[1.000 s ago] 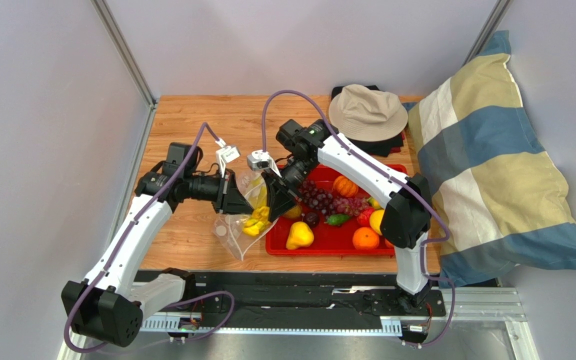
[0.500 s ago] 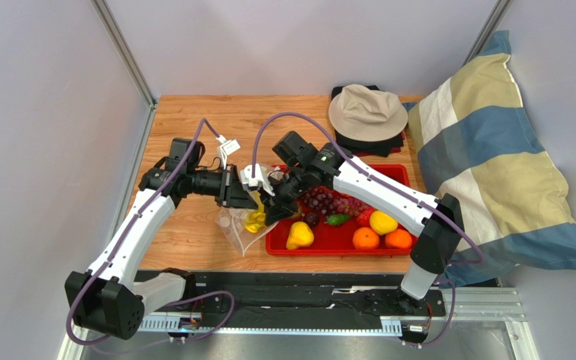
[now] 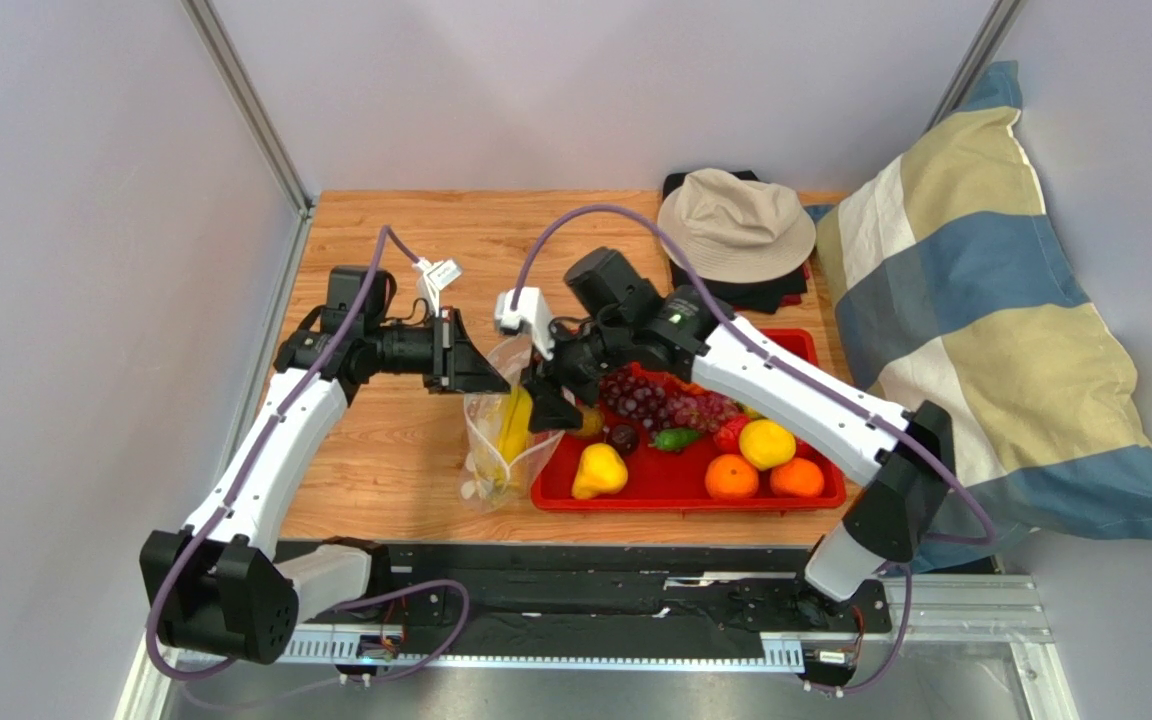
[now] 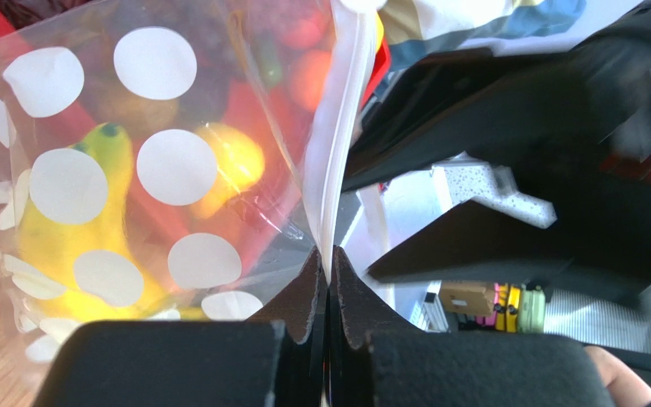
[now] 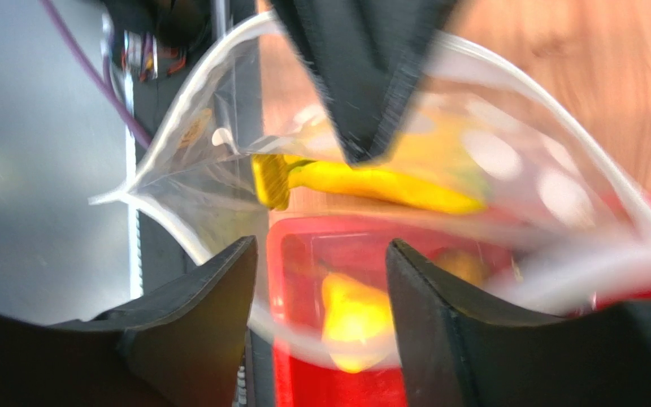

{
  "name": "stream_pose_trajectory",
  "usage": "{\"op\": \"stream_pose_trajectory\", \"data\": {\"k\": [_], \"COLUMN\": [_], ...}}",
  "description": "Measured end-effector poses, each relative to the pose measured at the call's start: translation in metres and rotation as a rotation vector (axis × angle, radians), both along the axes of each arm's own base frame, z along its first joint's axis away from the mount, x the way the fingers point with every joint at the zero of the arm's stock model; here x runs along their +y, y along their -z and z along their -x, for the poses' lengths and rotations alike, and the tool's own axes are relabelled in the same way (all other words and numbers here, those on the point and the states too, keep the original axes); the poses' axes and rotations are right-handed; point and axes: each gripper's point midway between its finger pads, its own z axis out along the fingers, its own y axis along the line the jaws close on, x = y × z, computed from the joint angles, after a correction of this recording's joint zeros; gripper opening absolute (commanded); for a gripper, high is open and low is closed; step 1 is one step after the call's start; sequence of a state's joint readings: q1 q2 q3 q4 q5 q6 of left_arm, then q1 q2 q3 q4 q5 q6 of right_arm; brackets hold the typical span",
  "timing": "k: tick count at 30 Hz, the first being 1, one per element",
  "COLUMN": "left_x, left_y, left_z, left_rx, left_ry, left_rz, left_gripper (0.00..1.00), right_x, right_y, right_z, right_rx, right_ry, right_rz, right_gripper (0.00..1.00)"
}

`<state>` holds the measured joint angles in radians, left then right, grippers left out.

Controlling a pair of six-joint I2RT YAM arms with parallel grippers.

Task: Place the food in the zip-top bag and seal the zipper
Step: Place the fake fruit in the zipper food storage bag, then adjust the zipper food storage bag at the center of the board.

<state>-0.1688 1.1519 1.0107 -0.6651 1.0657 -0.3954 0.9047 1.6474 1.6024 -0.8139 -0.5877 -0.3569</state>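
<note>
The left gripper, jaws pressed together, is pinching the zipper edge of the zip-top bag, so the bag is hanging from that grip with its mouth presenting toward the right arm for loading. The right gripper is hovering at the bag's 3 o'clock side, fingers spread and gripping nothing. The banana bunch is lying inside the bag, while grapes, a pear and other fruit are sitting in the red tray at the bag's 3 o'clock.
</note>
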Motion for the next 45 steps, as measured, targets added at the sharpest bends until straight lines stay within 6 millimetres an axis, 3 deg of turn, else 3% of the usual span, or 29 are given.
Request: {"op": "stream_pose_trajectory", "data": {"k": [5,10,13,20,21,22,25,29,32,35,37,38,40,41,42,45], "left_x": [0.001,0.001,0.002,0.008,0.009,0.011,0.014,0.024,0.035,0.047,0.053,0.056,0.060,0.061,0.063,0.066], "left_y": [0.008,0.009,0.011,0.017,0.017,0.017,0.017,0.013,0.007,0.005,0.007,0.008,0.011,0.013,0.014,0.019], "left_z": [-0.006,-0.007,-0.010,-0.017,-0.017,-0.018,-0.016,-0.012,-0.014,-0.015,-0.012,-0.011,-0.011,-0.011,-0.012,-0.013], "left_rx": [0.027,0.026,0.022,0.007,0.003,-0.004,-0.028,-0.075,-0.123,-0.165,-0.174,-0.176,-0.177,-0.178,-0.178,-0.171], "left_ry": [-0.004,-0.010,-0.021,-0.070,-0.073,-0.079,-0.095,-0.122,-0.152,-0.186,-0.201,-0.206,-0.212,-0.216,-0.218,-0.216], "left_rz": [-0.007,-0.014,-0.024,-0.093,-0.100,-0.111,-0.138,-0.207,-0.284,-0.357,-0.393,-0.410,-0.433,-0.445,-0.457,-0.482], "left_gripper": [0.00,0.00,0.00,0.00,0.00,0.00,0.00,0.27,0.40,0.43,0.41,0.31,0.21,0.07,0.00,0.00], "right_x": [-0.029,-0.051,-0.050,-0.027,-0.025,-0.021,-0.013,-0.001,0.005,0.008,0.009,0.010,0.013,0.014,0.015,0.016], "right_y": [-0.023,-0.017,-0.013,-0.003,-0.001,0.002,0.006,-0.001,-0.016,-0.031,-0.035,-0.036,-0.036,-0.035,-0.033,-0.027], "right_z": [-0.034,-0.068,-0.069,-0.056,-0.055,-0.054,-0.052,-0.050,-0.049,-0.048,-0.046,-0.045,-0.045,-0.045,-0.046,-0.049], "right_rx": [0.118,0.232,0.292,0.461,0.473,0.490,0.507,0.521,0.507,0.487,0.480,0.479,0.475,0.473,0.473,0.460], "right_ry": [0.264,0.472,0.510,0.465,0.457,0.448,0.423,0.380,0.343,0.295,0.270,0.258,0.240,0.232,0.228,0.217], "right_rz": [-0.065,-0.072,-0.067,-0.074,-0.071,-0.067,-0.058,-0.071,-0.104,-0.140,-0.151,-0.153,-0.153,-0.151,-0.147,-0.132], "right_gripper": [0.57,0.65,0.64,0.59,0.55,0.36,0.00,0.00,0.00,0.00,0.00,0.00,0.00,0.00,0.00,0.00]}}
